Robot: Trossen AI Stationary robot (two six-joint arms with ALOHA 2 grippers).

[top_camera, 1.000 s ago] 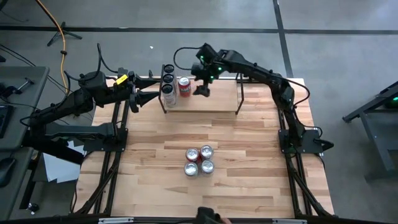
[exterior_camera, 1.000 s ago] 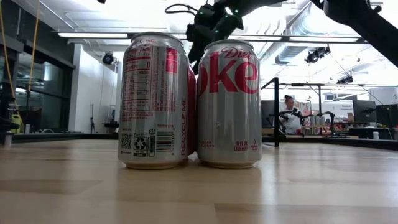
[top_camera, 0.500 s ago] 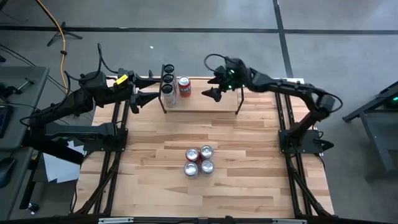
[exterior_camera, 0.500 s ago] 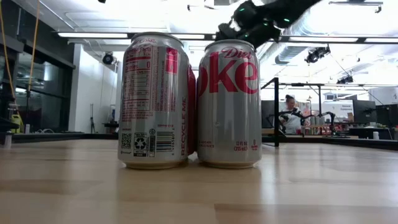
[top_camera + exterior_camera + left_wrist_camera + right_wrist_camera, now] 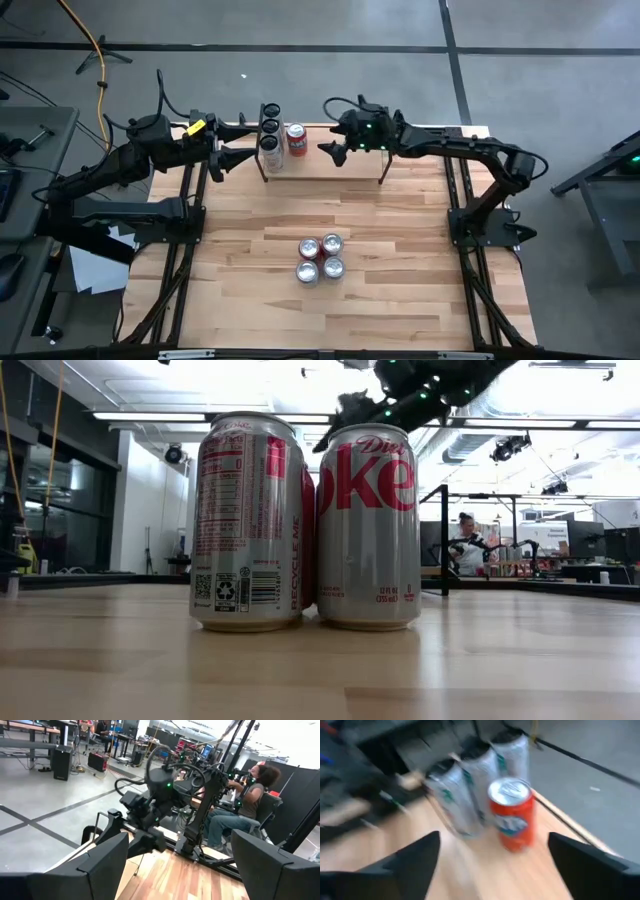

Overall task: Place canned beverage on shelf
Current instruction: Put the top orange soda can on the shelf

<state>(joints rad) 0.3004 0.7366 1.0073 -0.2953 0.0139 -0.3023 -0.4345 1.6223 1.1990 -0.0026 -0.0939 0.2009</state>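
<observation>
Right claw: the right claw (image 5: pixel 328 150) hangs over the shelf (image 5: pixel 345 168), fingers spread and holding nothing, its tips aimed toward 9 o'clock at the red can (image 5: pixel 296 140).
Left claw: the left claw (image 5: pixel 238 143) waits at the bench (image 5: pixel 400 270) edge, 9 o'clock of the shelf, fingers apart and empty.
Shelf stock: the red can stands upright on the shelf plank beside three silver cans (image 5: pixel 270 135), which sit in a row at the shelf's 9 o'clock end.
Bench stock: the four cans (image 5: pixel 320 258) cluster mid-bench, at 6 o'clock of the shelf and well apart from both claws.
Risk, knock-over: the right claw sits near the red can, so in my view a sweep toward 9 o'clock could tip it into the silver row or off the plank's 12 o'clock edge.
Risk, upright: the black rod upright (image 5: pixel 384 160) stands just beside the right forearm; a low swing back toward the bench cluster could snag it and jolt the whole shelf.
Risk, arms: the two claws point at each other across the shelf's end, so a reach by either invites a clash.
Doubt: the right wrist view is smeared, so the exact gap to the red can is probably small, though I cannot be sure.
</observation>
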